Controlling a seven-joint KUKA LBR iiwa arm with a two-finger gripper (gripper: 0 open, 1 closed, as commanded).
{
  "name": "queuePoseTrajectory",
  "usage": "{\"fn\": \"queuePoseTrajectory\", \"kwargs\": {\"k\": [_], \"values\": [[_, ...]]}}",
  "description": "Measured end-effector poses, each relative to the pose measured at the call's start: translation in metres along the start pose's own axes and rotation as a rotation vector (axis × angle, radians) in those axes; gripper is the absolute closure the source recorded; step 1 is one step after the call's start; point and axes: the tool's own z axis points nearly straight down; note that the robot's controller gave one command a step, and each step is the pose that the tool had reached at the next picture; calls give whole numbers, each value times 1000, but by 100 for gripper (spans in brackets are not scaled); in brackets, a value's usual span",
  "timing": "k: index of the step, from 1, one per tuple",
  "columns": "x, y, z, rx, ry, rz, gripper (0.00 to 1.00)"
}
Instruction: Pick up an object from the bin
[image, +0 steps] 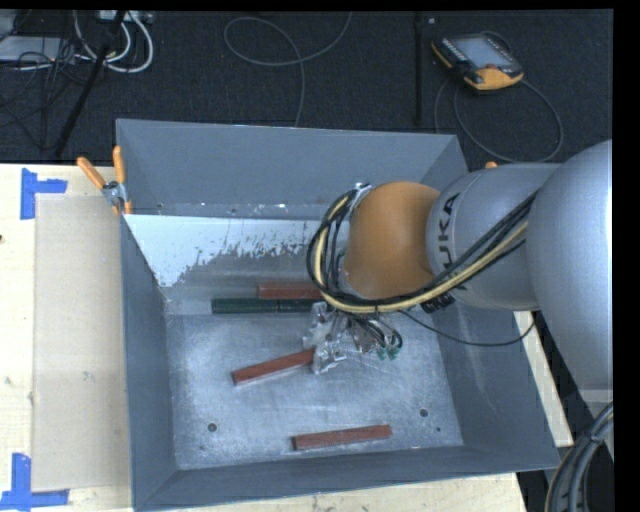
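Observation:
My gripper (328, 352) hangs low in the middle of the bin, under the orange cover. Its tips sit at the right end of a reddish-brown flat stick (270, 369) that lies slanted on the bin floor. A dark green stick (255, 306) lies just behind, along the foot of the back wall, with another reddish-brown stick (287, 291) beside it, partly hidden by the arm. A third reddish-brown stick (341, 437) lies near the front wall.
The arm and its orange cover with cables fill the bin's right half from above. Bare floor lies at the left of the bin and between the slanted stick and the front one.

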Motion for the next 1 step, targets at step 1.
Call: {"fn": "queuePoseTrajectory", "kwargs": {"k": [1], "values": [[1, -3, -167, 1, -5, -39, 100]]}}
